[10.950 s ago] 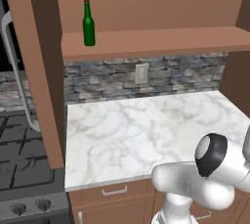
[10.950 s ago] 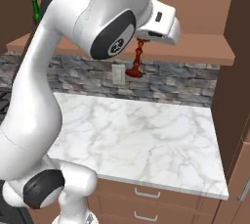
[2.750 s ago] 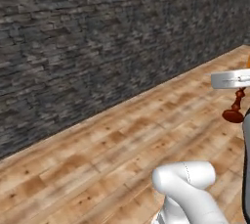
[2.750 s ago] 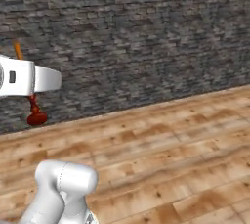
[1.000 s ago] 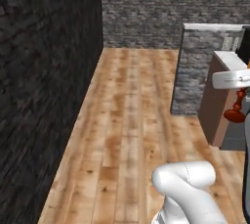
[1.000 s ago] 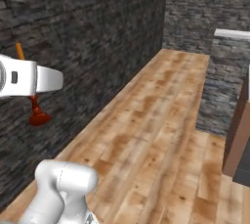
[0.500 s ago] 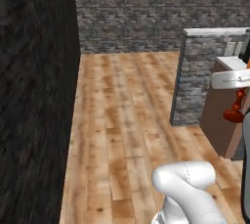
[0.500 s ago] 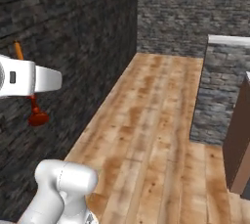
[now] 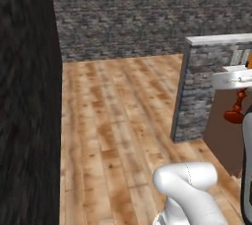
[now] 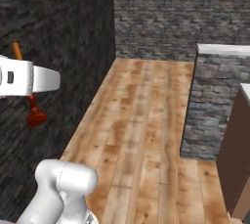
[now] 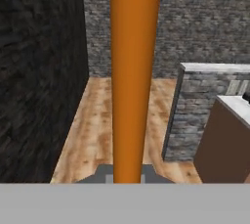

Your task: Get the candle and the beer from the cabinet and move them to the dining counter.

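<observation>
Upright, the candle [image 11: 133, 76] rises straight out of the hand [image 10: 24, 78] (clamped tight on its stem).

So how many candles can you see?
1. The orange candle is held upright in the gripper, above the wooden floor. Others could be out of view.

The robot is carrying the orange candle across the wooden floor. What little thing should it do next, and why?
Probably keep the gripper shut on the candle and roll on toward the grey stone wall with the white top ahead. The candle stands upright in the gripper, with its dark red holder hanging over bare wooden floor, so there is nowhere to set it down yet.
</observation>
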### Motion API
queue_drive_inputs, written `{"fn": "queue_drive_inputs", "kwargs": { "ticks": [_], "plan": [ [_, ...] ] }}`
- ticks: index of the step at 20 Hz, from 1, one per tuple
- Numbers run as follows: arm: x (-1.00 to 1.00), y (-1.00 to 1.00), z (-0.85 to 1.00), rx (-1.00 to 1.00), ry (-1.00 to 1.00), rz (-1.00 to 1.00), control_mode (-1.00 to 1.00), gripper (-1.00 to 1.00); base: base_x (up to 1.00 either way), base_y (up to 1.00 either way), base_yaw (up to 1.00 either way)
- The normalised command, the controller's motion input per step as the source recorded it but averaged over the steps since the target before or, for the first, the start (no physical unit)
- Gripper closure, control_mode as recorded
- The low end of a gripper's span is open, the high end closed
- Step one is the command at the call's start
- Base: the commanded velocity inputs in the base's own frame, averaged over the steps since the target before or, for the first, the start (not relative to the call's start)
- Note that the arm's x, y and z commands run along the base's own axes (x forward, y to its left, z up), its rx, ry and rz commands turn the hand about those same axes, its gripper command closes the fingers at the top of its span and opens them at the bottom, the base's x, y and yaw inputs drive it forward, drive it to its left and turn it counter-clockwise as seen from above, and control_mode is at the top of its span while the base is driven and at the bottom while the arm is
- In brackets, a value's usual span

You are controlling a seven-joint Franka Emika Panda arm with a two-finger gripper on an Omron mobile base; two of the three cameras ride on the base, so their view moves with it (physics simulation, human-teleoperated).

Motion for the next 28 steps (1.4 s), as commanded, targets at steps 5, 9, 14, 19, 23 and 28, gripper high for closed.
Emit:
{"fn": "queue_drive_inputs", "kwargs": {
  "ticks": [5,9,14,19,23,28],
  "plan": [
    [0.00,0.00,0.00,0.00,0.00,0.00,1.00,1.00,0.97,0.15,-0.21],
    [0.00,0.00,0.00,0.00,0.00,0.00,1.00,1.00,0.97,0.17,-0.20],
    [0.00,0.00,0.00,0.00,0.00,0.00,1.00,1.00,0.83,0.29,-0.16],
    [0.00,0.00,0.00,0.00,0.00,0.00,1.00,1.00,0.66,0.24,-0.11],
    [0.00,0.00,0.00,0.00,0.00,0.00,1.00,1.00,0.71,0.37,-0.12],
    [0.00,0.00,0.00,0.00,0.00,0.00,1.00,1.00,0.78,0.42,-0.12]
  ]
}}
